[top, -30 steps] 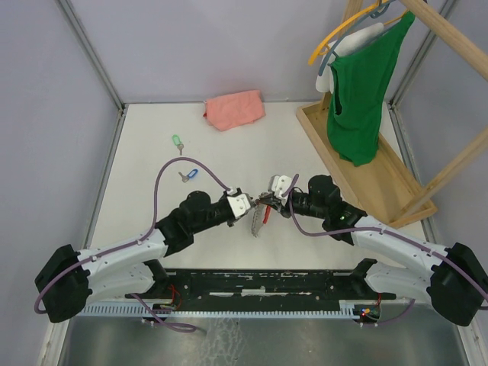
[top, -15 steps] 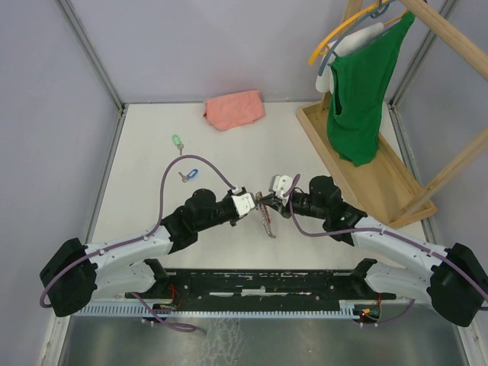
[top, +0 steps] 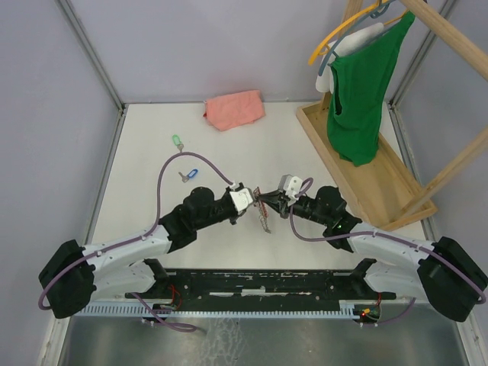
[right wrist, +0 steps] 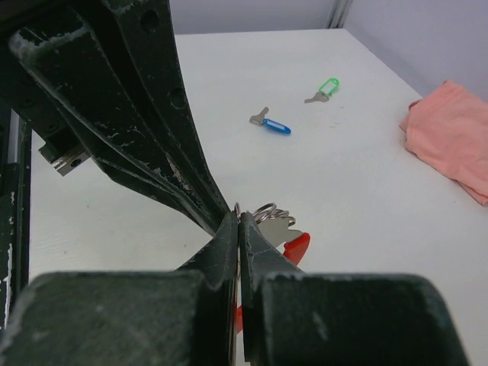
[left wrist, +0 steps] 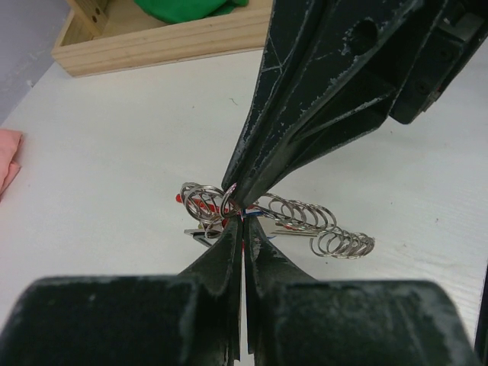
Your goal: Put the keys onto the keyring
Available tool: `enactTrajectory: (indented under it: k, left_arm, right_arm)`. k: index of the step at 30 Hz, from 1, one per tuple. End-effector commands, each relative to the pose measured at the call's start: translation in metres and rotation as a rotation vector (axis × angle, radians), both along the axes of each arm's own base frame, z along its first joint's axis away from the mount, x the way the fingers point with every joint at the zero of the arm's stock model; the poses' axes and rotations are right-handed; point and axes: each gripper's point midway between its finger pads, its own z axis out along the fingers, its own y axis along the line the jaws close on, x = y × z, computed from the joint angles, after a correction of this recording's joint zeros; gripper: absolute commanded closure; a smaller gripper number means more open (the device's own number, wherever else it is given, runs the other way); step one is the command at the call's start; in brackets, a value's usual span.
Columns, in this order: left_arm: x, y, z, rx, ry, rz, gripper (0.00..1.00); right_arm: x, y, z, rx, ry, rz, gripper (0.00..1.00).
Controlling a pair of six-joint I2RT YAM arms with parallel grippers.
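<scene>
My left hand (top: pixel 253 196): reaches in from the left over the middle of the worktop (top: pixel 145 164). Its fingers are pressed together, pinching the keyring at their very tips.
My right hand (top: pixel 268 200): reaches in from the right, tip to tip with the left. Its fingers are also pressed together, nipping a thin wire loop of the same keyring.
Keyring (top: pixel 264 217): a string of linked silver wire rings caught between the two hands. Its loose length droops below them toward the near edge. I cannot tell whether the free end touches the worktop.
Red key heads (right wrist: pixel 296 245): red plastic pieces bunched with the rings, just beside my right fingertips.
Blue key (top: pixel 188 175): lying flat on the worktop, loose, to the far left of the hands and well apart from the keyring.
Green key (top: pixel 177 142): lying flat, loose, farther back than the blue key and a little to its left, not touching it.
Pink cloth (top: pixel 234 109): crumpled at the far edge of the worktop, near the back wall.
Wooden tray (top: pixel 328 156): set at an angle along the right side.
Green garment (top: pixel 362 84): hangs on a hanger above the tray.
</scene>
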Motion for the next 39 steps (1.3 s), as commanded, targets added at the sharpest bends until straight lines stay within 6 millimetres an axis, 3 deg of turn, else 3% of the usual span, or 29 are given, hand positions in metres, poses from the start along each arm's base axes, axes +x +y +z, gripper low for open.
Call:
enactTrajectory:
  k: [1, 11, 16, 22, 26, 31, 33, 35, 39]
  left_arm:
    - [-0.008, -0.01, 0.042, -0.212, 0.04, 0.003, 0.97]
    - [-0.004, -0.003, 0.073, -0.539, 0.221, 0.123, 0.95]
    - [-0.008, 0.006, 0.089, -0.651, 0.255, 0.133, 0.83]
    - [-0.01, 0.016, 0.068, -0.586, 0.263, 0.173, 0.64]
    - [0.003, 0.045, 0.04, -0.53, 0.263, 0.351, 0.51]
    - [0.021, 0.101, 0.014, -0.516, 0.215, 0.625, 0.3]
    - [0.03, 0.134, 0.0, -0.528, 0.192, 0.795, 0.13]
    - [0.034, 0.158, -0.013, -0.528, 0.169, 0.908, 0.08]
    - [0.036, 0.177, -0.022, -0.514, 0.143, 0.973, 0.06]
  right_arm:
    - [0.006, 0.004, 0.06, 0.232, -0.123, -0.037, 0.99]
    - [0.01, 0.016, 0.062, 0.323, -0.135, -0.089, 1.0]
    - [0.015, 0.017, 0.058, 0.352, -0.125, -0.119, 1.0]
    - [0.026, 0.012, 0.043, 0.267, -0.067, -0.192, 0.99]
    - [0.04, -0.004, 0.024, 0.139, -0.014, -0.309, 1.0]
    - [0.051, -0.025, -0.009, -0.05, 0.038, -0.423, 0.99]
    - [0.058, -0.038, -0.024, -0.159, 0.064, -0.488, 0.99]
    - [0.064, -0.044, -0.031, -0.225, 0.071, -0.529, 0.98]
    - [0.077, -0.044, -0.039, -0.317, 0.066, -0.565, 0.97]
